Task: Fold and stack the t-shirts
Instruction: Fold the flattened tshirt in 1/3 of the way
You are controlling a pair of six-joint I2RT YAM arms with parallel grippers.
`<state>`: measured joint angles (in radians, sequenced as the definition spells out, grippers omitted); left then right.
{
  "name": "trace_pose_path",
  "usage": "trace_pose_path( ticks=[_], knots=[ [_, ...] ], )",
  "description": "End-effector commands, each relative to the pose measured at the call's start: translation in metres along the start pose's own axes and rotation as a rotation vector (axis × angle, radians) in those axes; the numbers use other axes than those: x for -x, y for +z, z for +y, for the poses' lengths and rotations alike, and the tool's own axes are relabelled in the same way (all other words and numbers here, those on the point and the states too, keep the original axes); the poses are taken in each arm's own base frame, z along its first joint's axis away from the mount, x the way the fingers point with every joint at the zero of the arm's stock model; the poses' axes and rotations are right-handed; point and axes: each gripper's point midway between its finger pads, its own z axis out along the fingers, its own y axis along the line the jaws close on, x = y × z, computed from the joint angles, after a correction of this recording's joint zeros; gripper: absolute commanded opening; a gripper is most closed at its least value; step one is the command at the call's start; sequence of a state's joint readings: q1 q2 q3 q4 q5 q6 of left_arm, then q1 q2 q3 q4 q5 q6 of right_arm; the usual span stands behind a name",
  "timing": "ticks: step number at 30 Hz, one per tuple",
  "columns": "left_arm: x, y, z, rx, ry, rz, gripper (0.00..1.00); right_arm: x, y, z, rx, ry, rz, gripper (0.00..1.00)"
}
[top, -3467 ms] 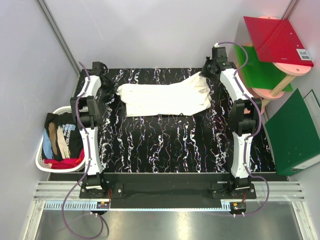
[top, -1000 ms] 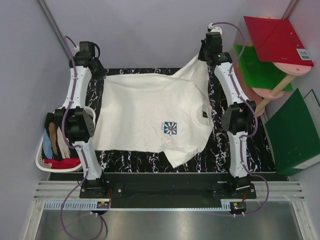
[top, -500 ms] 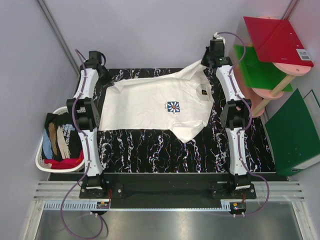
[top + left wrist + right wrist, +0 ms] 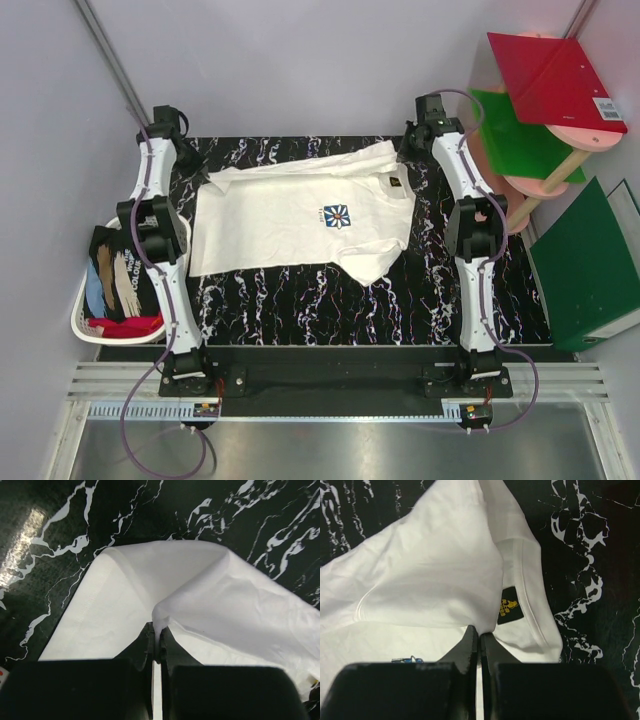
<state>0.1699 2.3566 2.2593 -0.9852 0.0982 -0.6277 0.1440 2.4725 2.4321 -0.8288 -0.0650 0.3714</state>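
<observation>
A cream-white cloth t-shirt with a small blue chest print [image 4: 300, 215] lies spread on the black, white-veined table [image 4: 330, 305]. Each arm pinches its far edge tight: left claw [image 4: 156, 639] at the far-left corner, right claw [image 4: 479, 634] beside the collar [image 4: 532, 605] (black label [image 4: 510, 611] showing). Best to lower both ends evenly, taut, before letting go, so no wrinkles set.

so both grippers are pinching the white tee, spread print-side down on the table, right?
No: print-side up. The top view shows the logo facing the camera. The rest holds: left gripper and right gripper both pinch the tee, spread on the table.
</observation>
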Motion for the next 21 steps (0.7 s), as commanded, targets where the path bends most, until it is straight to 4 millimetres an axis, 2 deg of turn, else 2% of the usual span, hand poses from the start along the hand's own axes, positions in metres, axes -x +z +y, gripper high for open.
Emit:
trace_pose_path(
  ticks=[1, 6, 7, 10, 12, 13, 14, 15, 16, 17, 19, 21],
  knots=[
    [0.054, -0.083, -0.042, -0.143, -0.001, -0.210, 0.00, 0.045, -0.080, 0.032, 0.078, 0.000, -0.130, 0.00],
    [0.082, -0.118, -0.068, -0.239, -0.013, -0.330, 0.00, 0.058, -0.091, 0.041, 0.108, -0.004, -0.166, 0.00],
    [0.087, -0.127, -0.074, -0.269, -0.003, -0.353, 0.00, 0.056, -0.091, 0.042, 0.114, -0.004, -0.157, 0.00],
    [0.083, -0.137, -0.083, -0.308, 0.060, -0.354, 0.00, 0.043, -0.091, 0.041, 0.121, 0.002, -0.103, 0.00],
    [0.071, -0.123, -0.069, -0.253, 0.074, -0.320, 0.00, 0.030, -0.093, 0.040, 0.127, 0.015, -0.055, 0.00],
    [0.066, -0.130, -0.063, -0.230, 0.070, -0.319, 0.00, 0.023, -0.095, 0.039, 0.129, 0.020, -0.027, 0.00],
    [0.052, -0.111, -0.042, -0.152, 0.065, -0.280, 0.00, 0.010, -0.097, 0.039, 0.137, 0.027, 0.014, 0.00],
    [0.045, -0.117, -0.032, -0.116, 0.059, -0.275, 0.00, 0.004, -0.099, 0.036, 0.131, 0.034, 0.037, 0.00],
    [0.039, -0.112, -0.020, -0.070, 0.048, -0.263, 0.00, -0.008, -0.100, 0.036, 0.134, 0.043, 0.078, 0.00],
    [0.021, -0.098, -0.004, -0.026, 0.042, -0.205, 0.00, -0.021, -0.101, 0.033, 0.130, 0.050, 0.117, 0.00],
    [-0.002, -0.091, 0.011, 0.019, 0.027, -0.128, 0.00, -0.038, -0.103, 0.031, 0.135, 0.060, 0.173, 0.00],
    [-0.034, -0.075, 0.032, 0.085, 0.007, -0.016, 0.00, -0.058, -0.104, 0.022, 0.114, 0.077, 0.234, 0.00]
  ],
)
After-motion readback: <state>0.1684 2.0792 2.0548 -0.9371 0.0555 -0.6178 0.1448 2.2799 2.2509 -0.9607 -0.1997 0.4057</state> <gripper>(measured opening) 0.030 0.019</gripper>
